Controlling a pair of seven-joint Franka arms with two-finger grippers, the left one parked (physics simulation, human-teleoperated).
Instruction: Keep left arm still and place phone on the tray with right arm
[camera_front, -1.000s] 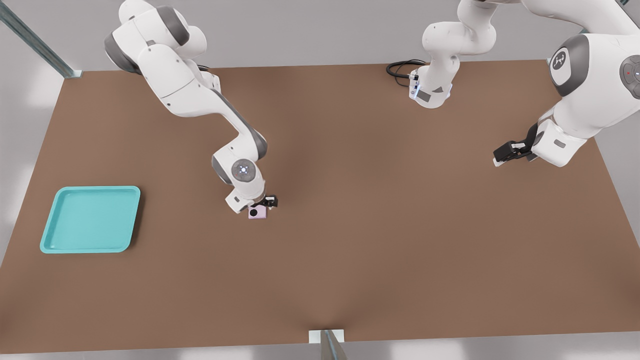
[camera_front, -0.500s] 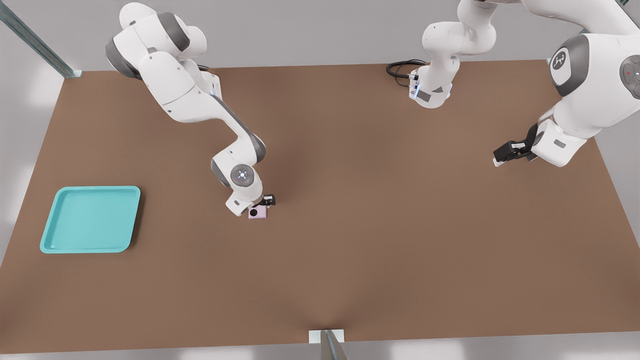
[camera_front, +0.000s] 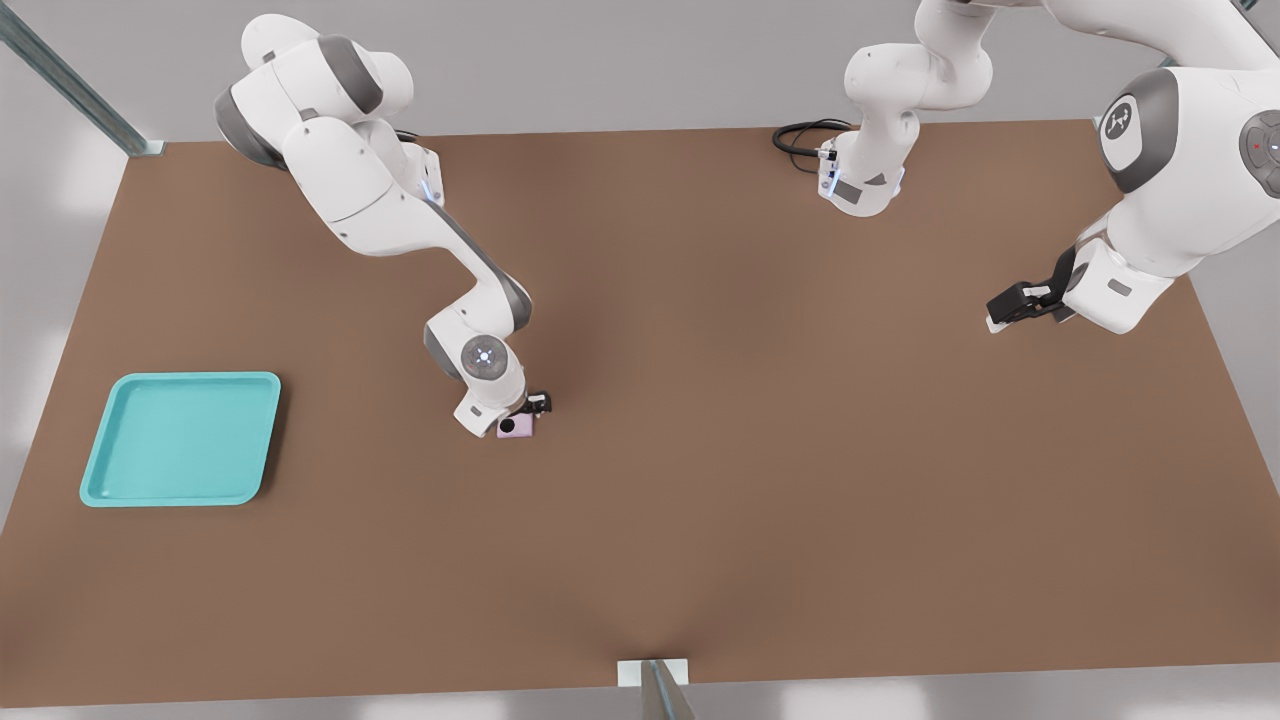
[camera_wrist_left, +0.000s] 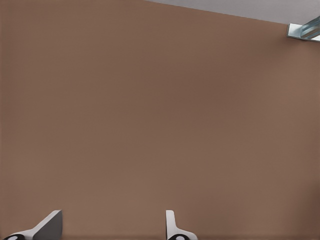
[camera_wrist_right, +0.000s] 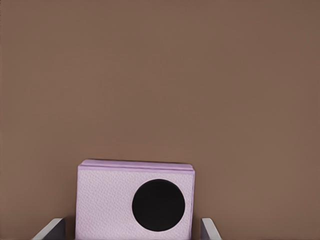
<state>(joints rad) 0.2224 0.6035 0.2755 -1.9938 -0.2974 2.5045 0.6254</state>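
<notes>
The phone (camera_front: 516, 427) is a small pale pink-lilac slab lying flat on the brown table near the middle, one black lens showing. My right arm's gripper (camera_front: 527, 410) is low over it. In the right wrist view the phone (camera_wrist_right: 134, 200) lies between the two fingertips (camera_wrist_right: 52, 229), with a narrow gap on each side, so the gripper (camera_wrist_right: 132, 231) is open and straddles it. The turquoise tray (camera_front: 180, 438) sits with nothing in it at the front view's left, well apart from the phone.
The table (camera_front: 760, 470) is a broad brown surface. A black cable coil (camera_front: 800, 136) lies at the far edge by the other arm's base. A metal post (camera_front: 660, 688) stands at the near edge, another (camera_front: 70, 85) at the far left corner.
My right arm has sunk a little, bringing the wrist and gripper closer down around the phone. The phone and tray have not moved.
</notes>
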